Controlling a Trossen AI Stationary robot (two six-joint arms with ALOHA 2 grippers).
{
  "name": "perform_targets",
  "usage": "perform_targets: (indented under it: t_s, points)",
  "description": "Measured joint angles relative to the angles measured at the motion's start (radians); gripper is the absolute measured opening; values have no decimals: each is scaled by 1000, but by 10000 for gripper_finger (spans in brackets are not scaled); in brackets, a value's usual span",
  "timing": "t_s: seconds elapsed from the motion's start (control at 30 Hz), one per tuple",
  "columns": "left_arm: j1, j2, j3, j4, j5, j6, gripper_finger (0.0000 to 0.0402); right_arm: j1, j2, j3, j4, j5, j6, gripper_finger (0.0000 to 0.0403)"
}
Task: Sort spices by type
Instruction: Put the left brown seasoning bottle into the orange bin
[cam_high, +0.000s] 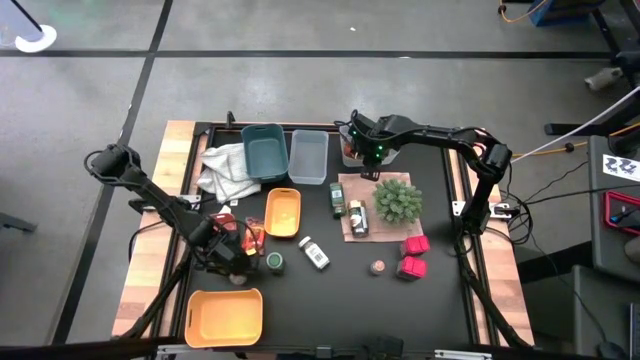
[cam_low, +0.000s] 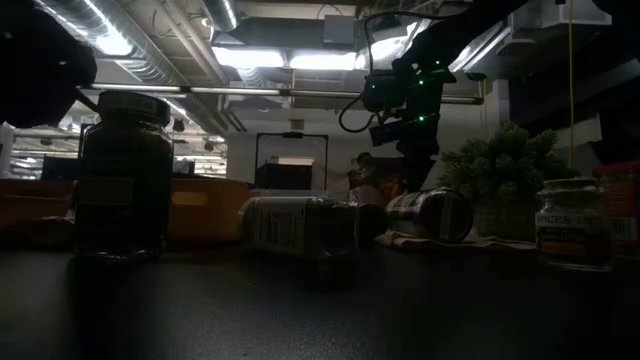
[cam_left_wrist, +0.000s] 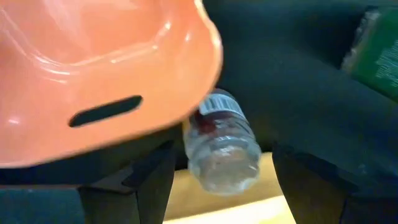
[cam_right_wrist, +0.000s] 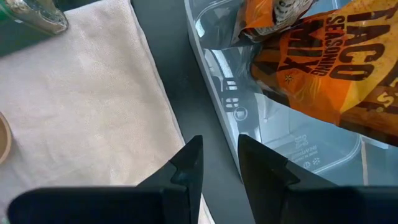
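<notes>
- At 8 o'clock on the table (cam_high: 440, 290), my left gripper (cam_high: 232, 258) sits low, fingers spread wide with a small clear jar (cam_left_wrist: 221, 140) lying on its side between them. There is a gap on each side, so nothing is gripped yet.
- The jar lies just beside the rim of the small orange tray (cam_left_wrist: 93, 62). It looks light, rigid and smooth, probably glass or hard plastic, so slippery, and it will roll. I'd take it across the middle of the body, not the cap end.
- At 1 o'clock, my right gripper (cam_right_wrist: 219, 155) hangs over the edge of a clear bin (cam_right_wrist: 292, 149), fingers nearly together with a narrow gap, holding nothing.
- The orange taco seasoning packet (cam_right_wrist: 329, 62) is inside that bin. It's soft, crinkly and light; pinch an edge.
- Still loose around 6 o'clock are a green-lidded jar (cam_high: 273, 262), a white bottle (cam_high: 316, 253) on its side and, at 4 o'clock, the magenta boxes (cam_high: 412, 256).
- The surface is dark, flat and matte, with a beige cloth (cam_right_wrist: 93, 112) under the plant (cam_high: 398, 200).
- The room has a grey floor, overhead ducts and ceiling lights.
</notes>
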Motion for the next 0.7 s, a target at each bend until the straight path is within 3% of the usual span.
perform_targets:
  t_s: [0.33,0.7]
  points:
    - [0,0,-14,9,0,0,247,0,0,0,0,0,0,101]
    - [-4,0,-15,44,6,35,210,0,0,0,0,0,0,101]
